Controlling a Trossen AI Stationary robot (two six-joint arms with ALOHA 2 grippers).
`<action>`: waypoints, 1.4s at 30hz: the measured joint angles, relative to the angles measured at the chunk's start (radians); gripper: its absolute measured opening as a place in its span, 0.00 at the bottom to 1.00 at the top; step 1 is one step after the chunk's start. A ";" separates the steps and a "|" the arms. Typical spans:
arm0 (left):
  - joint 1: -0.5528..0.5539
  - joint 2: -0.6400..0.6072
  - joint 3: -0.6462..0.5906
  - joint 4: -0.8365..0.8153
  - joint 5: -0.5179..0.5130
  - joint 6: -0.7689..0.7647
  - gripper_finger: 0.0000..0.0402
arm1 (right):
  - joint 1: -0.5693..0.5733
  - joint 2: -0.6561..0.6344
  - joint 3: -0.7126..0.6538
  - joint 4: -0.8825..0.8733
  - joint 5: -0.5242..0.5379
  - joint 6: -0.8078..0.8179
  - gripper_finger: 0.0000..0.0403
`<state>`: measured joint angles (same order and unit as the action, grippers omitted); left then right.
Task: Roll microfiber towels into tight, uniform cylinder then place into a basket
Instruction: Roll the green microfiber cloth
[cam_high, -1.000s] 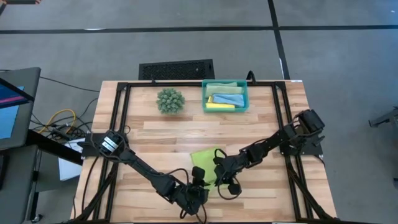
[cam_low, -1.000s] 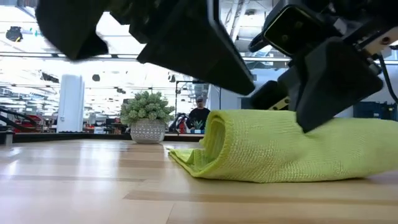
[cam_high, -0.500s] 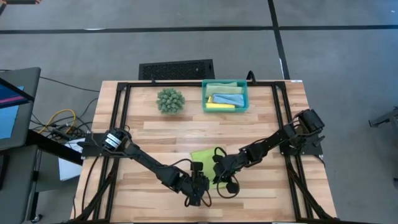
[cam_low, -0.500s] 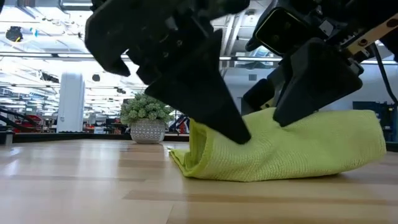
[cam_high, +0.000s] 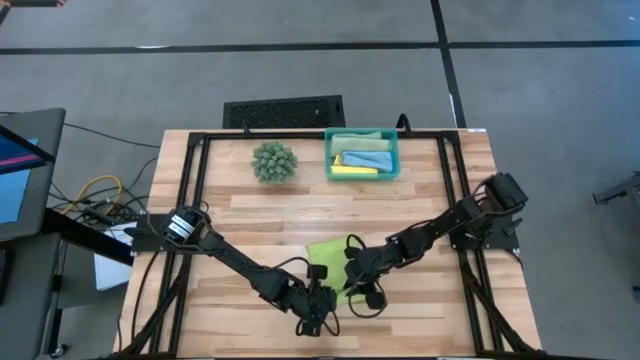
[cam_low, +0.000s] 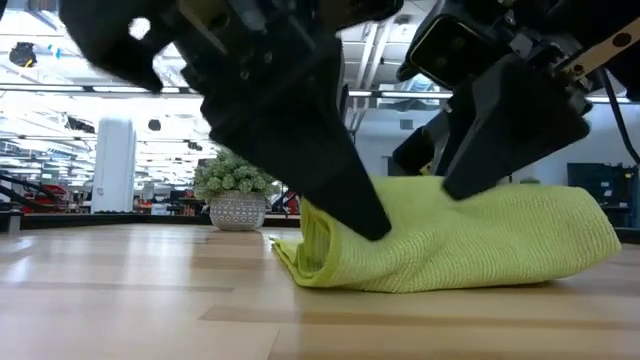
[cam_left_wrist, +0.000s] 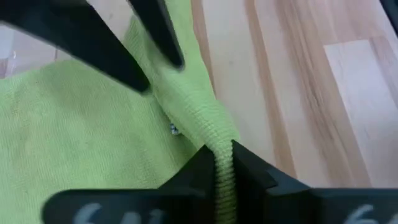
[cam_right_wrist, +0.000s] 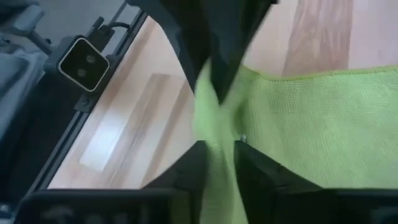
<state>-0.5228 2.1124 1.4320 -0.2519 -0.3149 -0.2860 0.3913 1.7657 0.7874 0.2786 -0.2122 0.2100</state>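
While both arms crowd it, much stays covered.
Towel: lime green towel (cam_low: 470, 240), table's 6 o'clock, part-rolled.
Left gripper (cam_left_wrist: 222, 163): pinching its hem.
Right gripper (cam_right_wrist: 219, 155): opening around its edge.
Basket (cam_high: 361, 154): 1 o'clock; contents unclear.
Writing: unreadable.

From above, both arms cover much of the lime towel (cam_high: 327, 253); the towels in the basket (cam_high: 361, 172) overlap; the person behind the plant (cam_low: 235, 178) is hidden

One camera looks straight down on the whole tabletop (cam_high: 400, 215). Another sits at tabletop height, close to the lime green towel (cam_low: 470, 240). Both wrist cameras look closely at that same towel from opposite ends.
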 joint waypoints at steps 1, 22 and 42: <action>-0.001 0.000 0.000 0.000 0.000 -0.001 0.06 | 0.002 -0.018 0.005 -0.043 0.000 0.000 0.31; -0.018 0.000 0.028 -0.101 0.033 -0.033 0.02 | 0.147 -0.047 0.023 -0.226 0.134 -0.032 0.13; -0.024 0.000 0.054 -0.169 0.056 0.001 0.03 | 0.109 -0.044 0.042 -0.272 0.030 0.157 0.04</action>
<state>-0.5465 2.1124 1.4860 -0.4206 -0.2591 -0.2845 0.5007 1.7218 0.8295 0.0066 -0.1826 0.3668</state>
